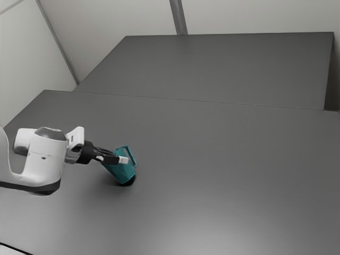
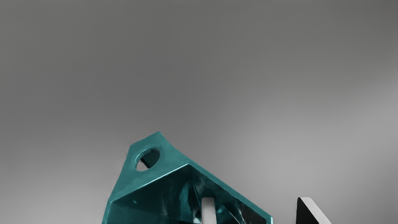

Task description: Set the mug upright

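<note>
Our black fingers [image 1: 123,160] stand apart, with pale tips, one on each side of a wall of the teal, faceted, glossy mug [image 1: 121,170]; in the wrist view one fingertip [image 2: 208,211] shows against the mug's open mouth, the other fingertip [image 2: 311,214] outside the rim, with a gap between it and the mug's wall. The mug leans just beneath and beside our fingers, tilted, its mouth turned toward our hand; its angular handle [image 2: 174,161], pierced by a rounded hole, rises past the tips; a dark shadow lies by the mug's lower end, and we cannot tell how firmly it rests there. The smooth dark-grey tabletop [image 1: 212,186] spreads broadly from the fingertips toward the exterior view's right, offering us wide room; its far edge, a thin seam, runs well apart beyond our fingers, with a second dark-grey flat surface [image 1: 212,66] past it; pale, smooth walls [image 1: 122,21] with a grey upright strip [image 1: 179,16] stand farther off still; our white jointed arm [image 1: 45,159] reaches in behind the fingers, over the tabletop at the exterior view's left.
</note>
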`<state>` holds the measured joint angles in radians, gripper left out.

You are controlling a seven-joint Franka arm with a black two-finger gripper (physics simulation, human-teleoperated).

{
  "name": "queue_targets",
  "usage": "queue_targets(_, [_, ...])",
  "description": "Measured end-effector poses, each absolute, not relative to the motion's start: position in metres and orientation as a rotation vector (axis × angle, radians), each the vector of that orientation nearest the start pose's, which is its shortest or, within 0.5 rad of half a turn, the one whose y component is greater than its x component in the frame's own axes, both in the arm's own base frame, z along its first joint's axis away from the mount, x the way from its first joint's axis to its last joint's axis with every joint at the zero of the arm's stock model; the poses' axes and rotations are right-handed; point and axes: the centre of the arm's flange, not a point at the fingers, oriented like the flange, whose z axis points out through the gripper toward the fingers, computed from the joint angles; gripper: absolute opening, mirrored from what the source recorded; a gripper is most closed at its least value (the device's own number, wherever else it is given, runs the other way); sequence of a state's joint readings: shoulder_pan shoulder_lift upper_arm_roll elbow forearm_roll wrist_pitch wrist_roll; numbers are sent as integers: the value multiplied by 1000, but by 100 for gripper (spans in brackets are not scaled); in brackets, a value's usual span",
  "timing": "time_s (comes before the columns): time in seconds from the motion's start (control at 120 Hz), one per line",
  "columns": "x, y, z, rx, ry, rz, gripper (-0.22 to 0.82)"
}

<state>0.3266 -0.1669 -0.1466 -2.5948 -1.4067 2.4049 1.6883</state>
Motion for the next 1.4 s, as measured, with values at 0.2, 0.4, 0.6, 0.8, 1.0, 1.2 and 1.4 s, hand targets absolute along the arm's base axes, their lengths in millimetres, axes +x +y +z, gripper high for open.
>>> queue_targets(0.2, [430, 70, 323, 2408, -431, 950, -4])
queue_targets(0.4, [430, 70, 324, 2404, -402, 967, -16])
queue_targets(0.6, [430, 71, 333, 2406, -405, 997, -18])
queue_targets(0.8, [456, 50, 359, 2436, -593, 981, -18])
queue_targets(1.0, [465, 24, 366, 2518, -790, 861, -18])
queue_targets(1.2, [466, 22, 368, 2583, -729, 794, -18])
queue_targets(1.4, [490, 13, 402, 2651, -802, 719, -18])
